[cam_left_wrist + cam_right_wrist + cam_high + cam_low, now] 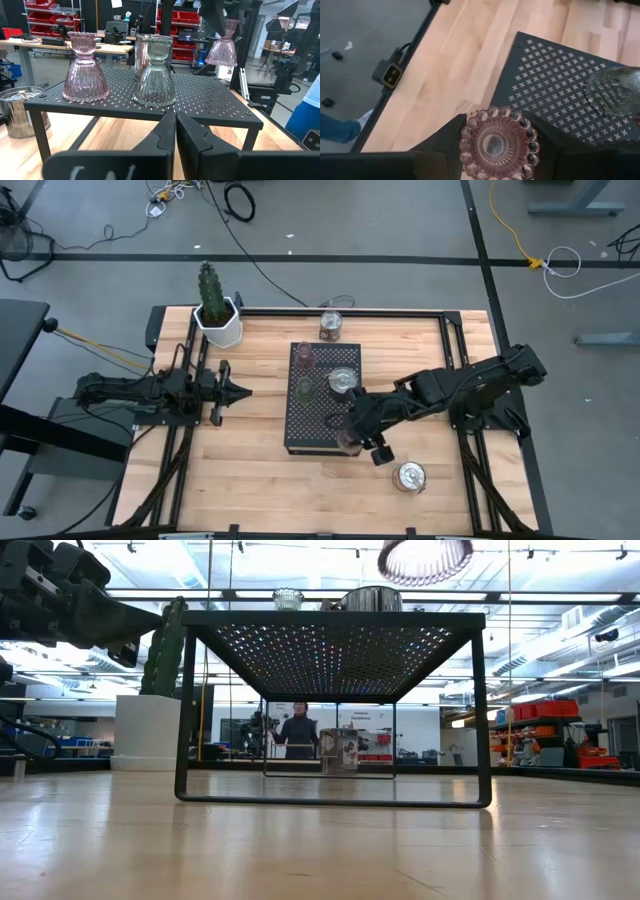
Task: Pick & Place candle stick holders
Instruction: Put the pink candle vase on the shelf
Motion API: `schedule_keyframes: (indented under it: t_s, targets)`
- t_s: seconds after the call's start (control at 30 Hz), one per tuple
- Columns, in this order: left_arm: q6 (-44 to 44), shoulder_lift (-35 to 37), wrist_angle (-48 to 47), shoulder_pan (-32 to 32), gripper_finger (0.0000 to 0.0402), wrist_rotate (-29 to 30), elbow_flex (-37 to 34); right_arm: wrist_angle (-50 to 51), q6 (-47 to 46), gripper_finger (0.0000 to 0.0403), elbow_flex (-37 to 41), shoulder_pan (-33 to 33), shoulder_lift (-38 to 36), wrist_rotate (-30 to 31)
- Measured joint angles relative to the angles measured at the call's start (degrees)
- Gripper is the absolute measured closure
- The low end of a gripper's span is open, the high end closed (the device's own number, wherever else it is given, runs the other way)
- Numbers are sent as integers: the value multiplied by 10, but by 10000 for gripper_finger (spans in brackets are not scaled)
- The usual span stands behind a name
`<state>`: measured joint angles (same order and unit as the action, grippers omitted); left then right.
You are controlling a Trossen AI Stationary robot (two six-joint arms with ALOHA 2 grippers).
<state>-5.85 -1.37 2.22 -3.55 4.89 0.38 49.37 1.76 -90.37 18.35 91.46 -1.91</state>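
Right wrist view: our right pincer grips a pink holder over the black rack's near edge. Two holders and a silvery jar stand on the rack; two silvery jars wait on the counter. Left pincer, closed, idles farther off.

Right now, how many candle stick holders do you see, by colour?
Pink holders: 2, one on the rack, one in the jaws of the right gripper
Green holder: 1
Total: 3
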Motion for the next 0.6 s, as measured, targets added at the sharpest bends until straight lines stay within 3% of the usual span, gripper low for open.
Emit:
schedule_keyframes:
  t_s: [0.33,0.6]
  targets:
    - [0,0,0,0,383,0,0,-11,-34,238,-7,-25,20,0]
    - [0,0,0,0,383,0,0,31,-43,238,-123,-45,89,0]
